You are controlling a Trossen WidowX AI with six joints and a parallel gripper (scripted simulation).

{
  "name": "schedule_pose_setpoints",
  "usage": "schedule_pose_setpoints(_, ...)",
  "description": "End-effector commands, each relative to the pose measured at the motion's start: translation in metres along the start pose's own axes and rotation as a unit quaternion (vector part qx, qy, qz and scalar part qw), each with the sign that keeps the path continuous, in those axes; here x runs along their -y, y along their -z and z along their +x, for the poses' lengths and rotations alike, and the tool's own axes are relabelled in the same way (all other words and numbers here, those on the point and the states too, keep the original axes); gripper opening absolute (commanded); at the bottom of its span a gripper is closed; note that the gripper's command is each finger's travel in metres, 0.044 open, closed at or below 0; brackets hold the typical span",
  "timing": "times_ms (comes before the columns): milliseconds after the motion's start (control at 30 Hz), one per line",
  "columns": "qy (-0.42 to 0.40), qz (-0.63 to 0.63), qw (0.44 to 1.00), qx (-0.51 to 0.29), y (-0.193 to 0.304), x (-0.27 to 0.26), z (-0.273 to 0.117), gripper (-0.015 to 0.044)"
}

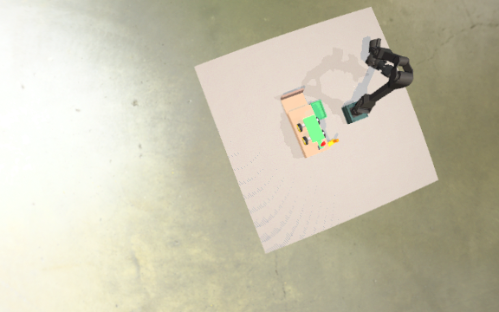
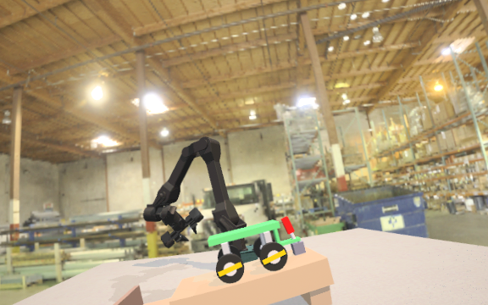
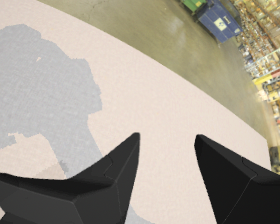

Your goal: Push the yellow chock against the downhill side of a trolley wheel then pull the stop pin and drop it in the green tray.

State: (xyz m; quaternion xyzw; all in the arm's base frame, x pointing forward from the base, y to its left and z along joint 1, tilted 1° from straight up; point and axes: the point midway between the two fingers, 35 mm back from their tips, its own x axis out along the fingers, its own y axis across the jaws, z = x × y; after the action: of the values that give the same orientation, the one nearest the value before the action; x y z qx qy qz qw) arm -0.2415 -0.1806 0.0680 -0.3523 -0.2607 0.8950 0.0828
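Observation:
The green trolley stands on the tan ramp. The red-headed stop pin stands at its uphill end. The yellow chock with its orange handle lies beside the ramp's uphill end, off the trolley's wheels; its black base cannot be made out, and it does not show in the exterior view. The green tray lies beside the ramp, towards the arm. My gripper is partly open and empty, in the air well away from the trolley, with only table top below it.
The arm's teal base stands on the pale table, across the tray from the ramp. A brown end board stands at the ramp's downhill end. The arm's shadow falls on the table.

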Motion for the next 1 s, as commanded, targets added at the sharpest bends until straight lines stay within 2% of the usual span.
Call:
schedule_pose_setpoints(0,-0.044,-0.061,0.997,0.017,0.002,-0.019,-0.026,0.019)
schedule_pose_setpoints(467,-0.158,-0.264,0.948,0.078,0.032,-0.066,-0.104,0.019)
schedule_pose_setpoints(967,-0.252,-0.468,0.832,0.159,0.085,-0.088,-0.186,0.019)
